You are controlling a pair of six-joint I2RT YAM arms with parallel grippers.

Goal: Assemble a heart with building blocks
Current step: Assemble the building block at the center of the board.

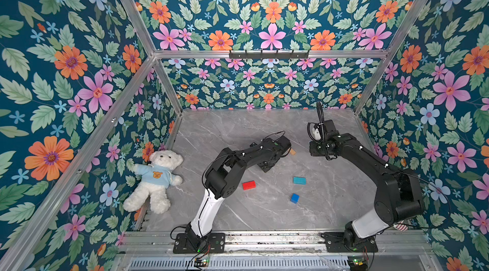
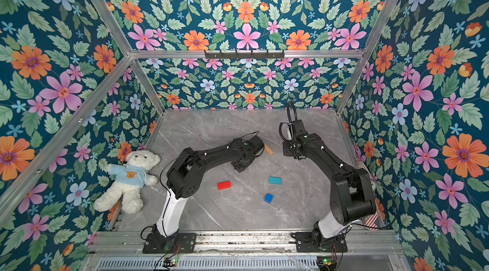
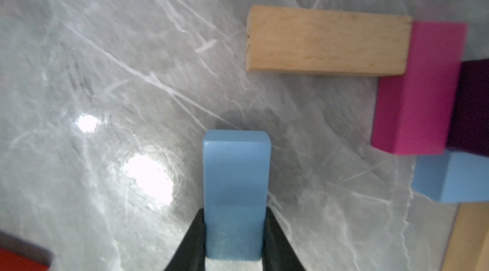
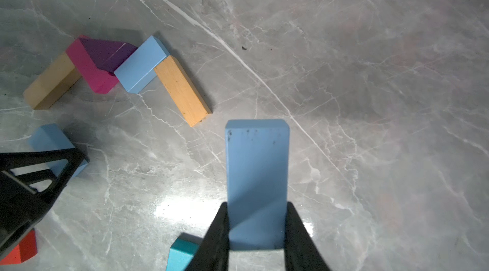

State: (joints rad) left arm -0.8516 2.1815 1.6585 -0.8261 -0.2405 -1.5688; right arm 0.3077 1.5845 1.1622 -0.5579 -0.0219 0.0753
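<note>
The partial heart lies on the marble: a tan brick (image 4: 50, 81), magenta brick (image 4: 91, 68), purple wedge (image 4: 108, 54), light blue brick (image 4: 141, 64) and another tan brick (image 4: 182, 91) touch in a zigzag. My left gripper (image 3: 234, 214) is shut on a light blue brick (image 3: 235, 171), low over the table beside the first tan brick (image 3: 325, 42). My right gripper (image 4: 256, 208) is shut on another light blue brick (image 4: 256, 166), off to the side of the heart. In both top views the arms hide most of the heart; one tan end (image 1: 292, 152) shows.
Loose on the near table lie a red brick (image 1: 249, 185), a teal brick (image 1: 299, 180) and a dark blue cube (image 1: 294, 198). A white teddy bear (image 1: 156, 179) lies against the left wall. Floral walls enclose the table on three sides.
</note>
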